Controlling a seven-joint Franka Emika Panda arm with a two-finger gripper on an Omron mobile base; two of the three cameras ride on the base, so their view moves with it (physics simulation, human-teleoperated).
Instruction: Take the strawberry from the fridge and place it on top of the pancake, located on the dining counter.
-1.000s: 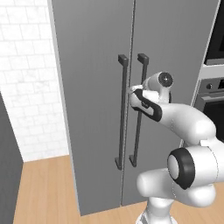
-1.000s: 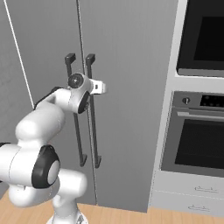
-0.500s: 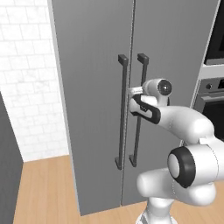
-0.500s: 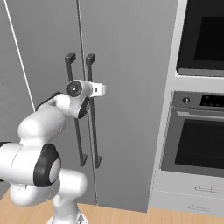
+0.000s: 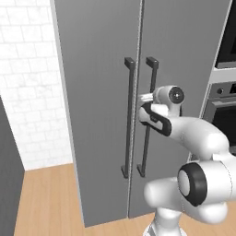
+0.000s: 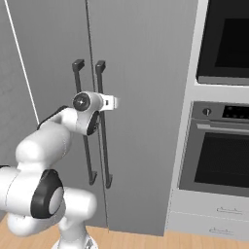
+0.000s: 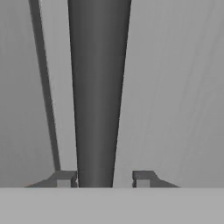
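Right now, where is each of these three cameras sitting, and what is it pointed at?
Left base view: behind the arm's left, facing the fridge; arm rises lower right.
Right base view: behind its right, facing the fridge and oven; arm lower left.
Hand view: on the hand, close on a door handle between the fingertips.
Both base views share the handles and gripper.

Right fridge door slightly ajar, left one closed, blocking the way inside, right door handle (image 7: 98, 92) standing between the claw (image 7: 104, 178) tips (a sliver of room on its right side), left handle (image 5: 127, 117) just beside, oven (image 6: 221, 146) beyond the fridge's right edge.
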